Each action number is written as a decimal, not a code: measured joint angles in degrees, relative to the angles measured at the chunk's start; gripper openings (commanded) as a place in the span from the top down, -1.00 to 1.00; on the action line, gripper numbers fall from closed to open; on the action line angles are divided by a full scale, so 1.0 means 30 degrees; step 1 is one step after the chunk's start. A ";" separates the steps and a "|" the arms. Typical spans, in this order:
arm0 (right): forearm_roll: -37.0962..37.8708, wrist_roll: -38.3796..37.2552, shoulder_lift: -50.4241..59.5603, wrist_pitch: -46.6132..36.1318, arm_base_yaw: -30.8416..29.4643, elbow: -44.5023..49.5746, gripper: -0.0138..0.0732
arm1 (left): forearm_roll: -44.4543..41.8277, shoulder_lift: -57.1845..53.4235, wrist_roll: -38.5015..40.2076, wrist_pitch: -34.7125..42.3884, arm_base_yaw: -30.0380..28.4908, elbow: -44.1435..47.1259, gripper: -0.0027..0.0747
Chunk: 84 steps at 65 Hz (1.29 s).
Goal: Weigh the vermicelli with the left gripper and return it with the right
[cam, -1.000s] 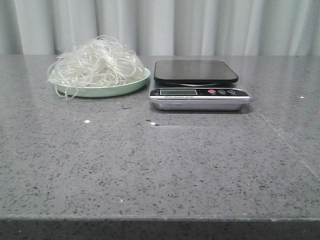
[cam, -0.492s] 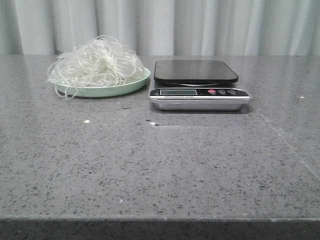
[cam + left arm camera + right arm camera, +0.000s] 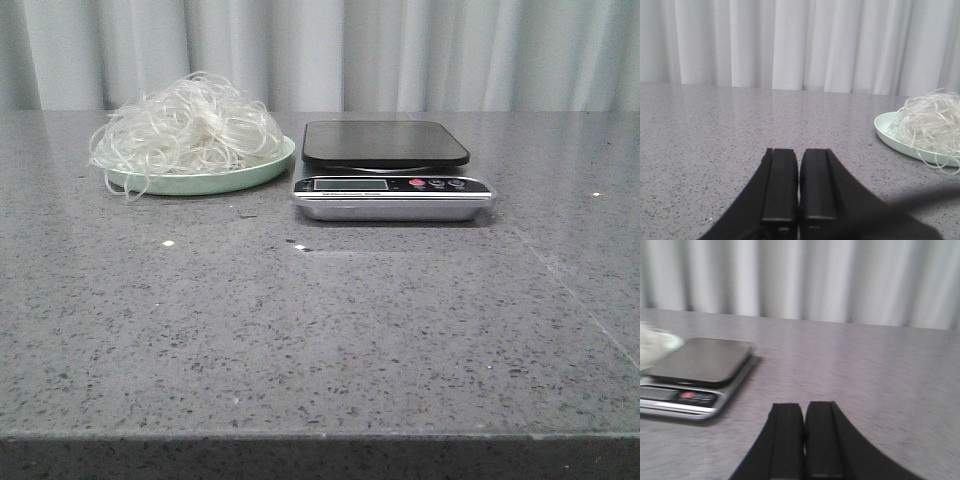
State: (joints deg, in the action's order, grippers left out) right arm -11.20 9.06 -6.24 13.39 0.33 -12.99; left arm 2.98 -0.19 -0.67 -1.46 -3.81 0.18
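Note:
The vermicelli is a fluffy whitish tangle heaped on a mint-green plate at the table's back left. It also shows in the left wrist view. A kitchen scale with a black platform stands just right of the plate and is bare; it also shows in the right wrist view. My left gripper is shut and empty, low over the table, well short of the plate. My right gripper is shut and empty, off to the scale's right. Neither gripper shows in the front view.
A grey speckled stone table runs to a front edge near the camera. Pale curtains hang behind it. A few small white crumbs lie in front of the plate.
The whole front view has shifted slightly left, by a few pixels. The vermicelli, plate and scale keep their places relative to each other.

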 measured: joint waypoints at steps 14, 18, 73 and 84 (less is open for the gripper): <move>0.0290 -0.0631 0.2156 -0.3052 -0.1441 0.3670 0.32 | 0.0000 0.0000 0.0000 0.0000 0.0000 0.0000 0.60; 0.0617 -0.1563 0.2243 -0.3851 -0.1441 0.4542 0.32 | 0.0000 0.0000 0.0000 0.0044 0.0000 0.0000 0.60; 0.4202 -0.4735 0.2270 -0.4463 -0.0638 0.4870 0.32 | 0.0000 0.0000 0.0000 0.0044 0.0000 0.0000 0.60; 0.4244 -0.4735 0.2270 -0.4463 -0.0638 0.4870 0.32 | 0.0000 0.0000 0.0000 0.0044 0.0000 0.0000 0.60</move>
State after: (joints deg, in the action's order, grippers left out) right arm 1.54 -5.15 0.57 0.00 -1.59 1.62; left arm 2.98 -0.19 -0.67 -1.33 -3.81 0.18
